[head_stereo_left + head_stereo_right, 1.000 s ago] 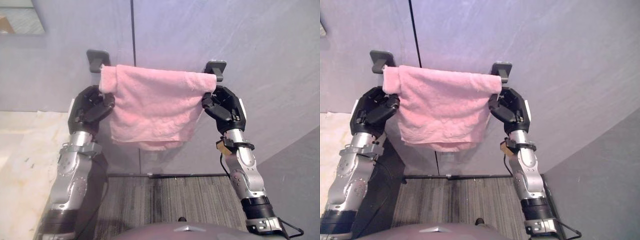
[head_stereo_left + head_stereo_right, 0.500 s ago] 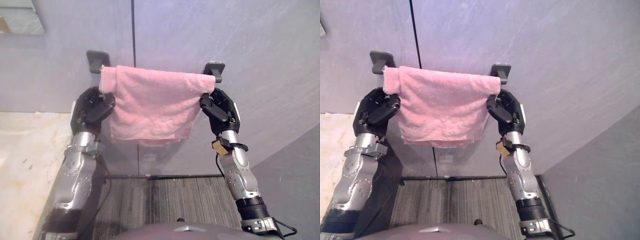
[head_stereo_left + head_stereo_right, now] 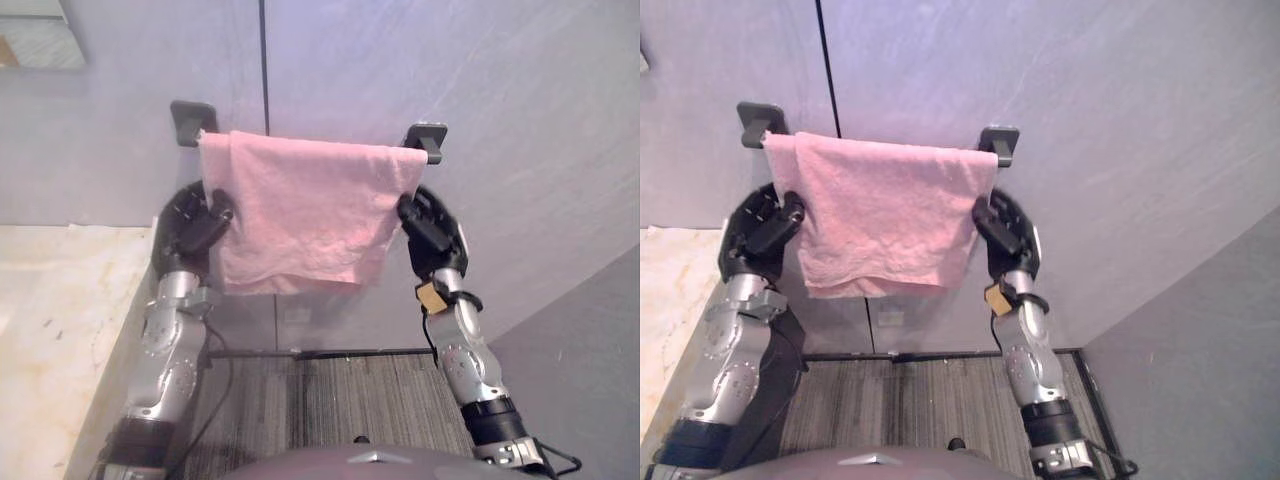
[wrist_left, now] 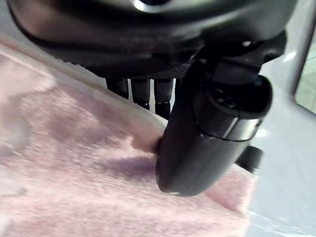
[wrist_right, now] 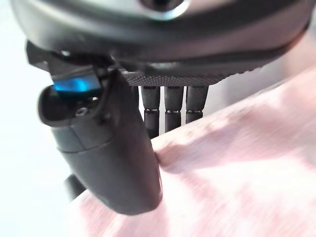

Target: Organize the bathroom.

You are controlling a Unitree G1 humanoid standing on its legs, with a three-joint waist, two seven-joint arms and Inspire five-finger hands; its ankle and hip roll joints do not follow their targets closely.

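A pink towel (image 3: 305, 215) hangs over a wall rail between two dark brackets (image 3: 192, 118) (image 3: 425, 135). My left hand (image 3: 190, 225) holds the towel's left edge just below the rail. In the left wrist view its thumb (image 4: 207, 133) presses the pink towel (image 4: 74, 173) against the fingers behind it. My right hand (image 3: 432, 228) holds the right edge at the same height. The right wrist view shows its thumb (image 5: 108, 158) pinching the towel (image 5: 237, 173) the same way. The rail itself is hidden under the cloth.
A pale marble counter (image 3: 50, 300) runs along the left, with a mirror corner (image 3: 35, 35) above it. A striped grey mat (image 3: 330, 400) lies on the floor below the towel. Grey wall panels rise straight ahead and at the right.
Both hands have moved slightly down, staying on the towel's side edges. The towel now hangs flatter, and the loose fold under its lower edge has gone.
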